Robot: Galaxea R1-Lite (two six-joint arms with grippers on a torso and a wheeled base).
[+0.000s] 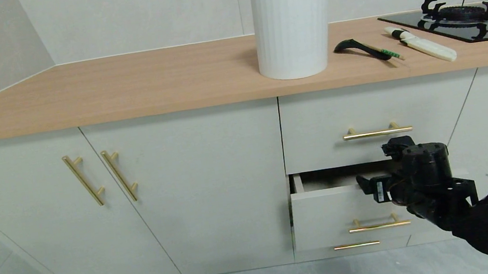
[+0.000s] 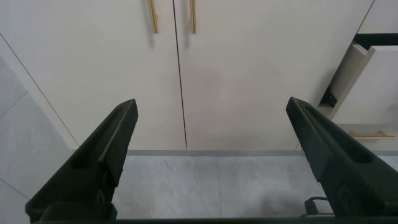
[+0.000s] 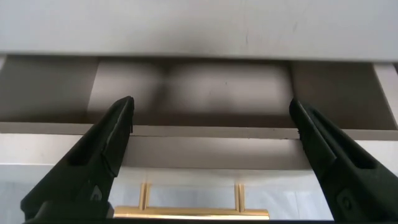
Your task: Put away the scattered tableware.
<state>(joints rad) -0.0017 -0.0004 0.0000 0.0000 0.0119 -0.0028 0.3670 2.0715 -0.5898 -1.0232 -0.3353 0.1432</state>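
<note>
1. Black-handled utensil: flat on the counter. Its long axis is diagonal, with the black end toward the white ribbed cylinder and the thin green-marked end toward the counter's front edge. It lies high above the right gripper, well apart.
2. White knife: flat, on a similar diagonal, dark-banded end toward the hob. It lies above and to the right of that gripper.
3. Right gripper: fingers spread wide, holding nothing, facing the partly pulled-out drawer just ahead.
4. Left gripper: spread, empty, before the cabinet doors.

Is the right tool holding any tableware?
No, the right tool is open and empty, facing the pulled-out drawer.
</note>
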